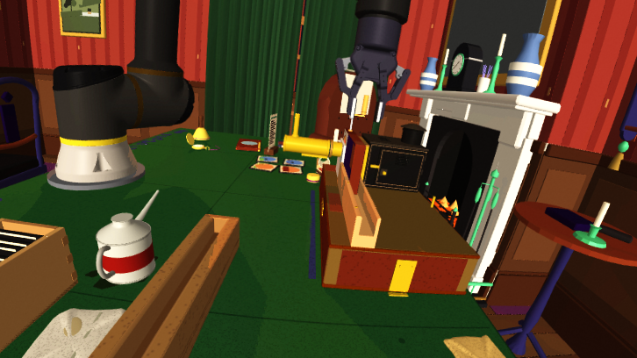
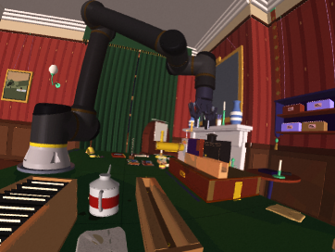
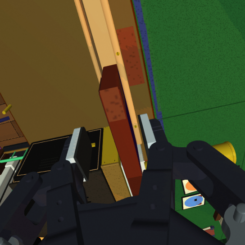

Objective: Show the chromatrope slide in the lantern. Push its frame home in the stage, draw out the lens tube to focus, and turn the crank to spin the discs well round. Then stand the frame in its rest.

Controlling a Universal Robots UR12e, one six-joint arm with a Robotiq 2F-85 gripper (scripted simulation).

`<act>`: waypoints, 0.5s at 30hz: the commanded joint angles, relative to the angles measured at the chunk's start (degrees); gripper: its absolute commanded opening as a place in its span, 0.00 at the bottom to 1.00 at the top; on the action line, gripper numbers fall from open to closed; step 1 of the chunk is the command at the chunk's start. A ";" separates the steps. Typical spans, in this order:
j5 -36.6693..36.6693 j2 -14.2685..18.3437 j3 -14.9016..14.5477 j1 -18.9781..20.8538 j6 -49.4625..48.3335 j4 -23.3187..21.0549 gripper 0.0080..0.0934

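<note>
On the red-brown lantern base (image 1: 392, 249) at the right of the green table, the dark red slide frame (image 1: 356, 156) stands on edge in the pale wooden stage channel (image 1: 361, 209), beside the black lantern body (image 1: 394, 167). From the wrist camera the frame (image 3: 118, 123) runs along the channel (image 3: 100, 45). The yellow lens tube (image 1: 312, 145) points left from the lantern. My gripper (image 1: 366, 116) hangs just above the frame's top edge. It is open and holds nothing. In the wrist camera my gripper (image 3: 109, 137) has a finger on either side of the frame. The crank is not visible.
The lantern body and the white fireplace (image 1: 481, 133) stand close on the right. A long wooden trough (image 1: 178, 289) and a white oil can (image 1: 125, 249) sit in the near foreground. Small coloured slides (image 1: 278, 164) lie left of the lens tube.
</note>
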 commanded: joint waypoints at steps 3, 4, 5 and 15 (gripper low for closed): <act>0.00 -0.26 -0.33 0.00 0.00 0.52 0.47; 0.00 -0.33 -0.42 0.00 0.00 0.68 0.47; 0.00 -0.40 -0.50 0.00 0.00 0.84 0.47; 0.00 -0.76 -0.96 0.00 0.00 1.67 0.47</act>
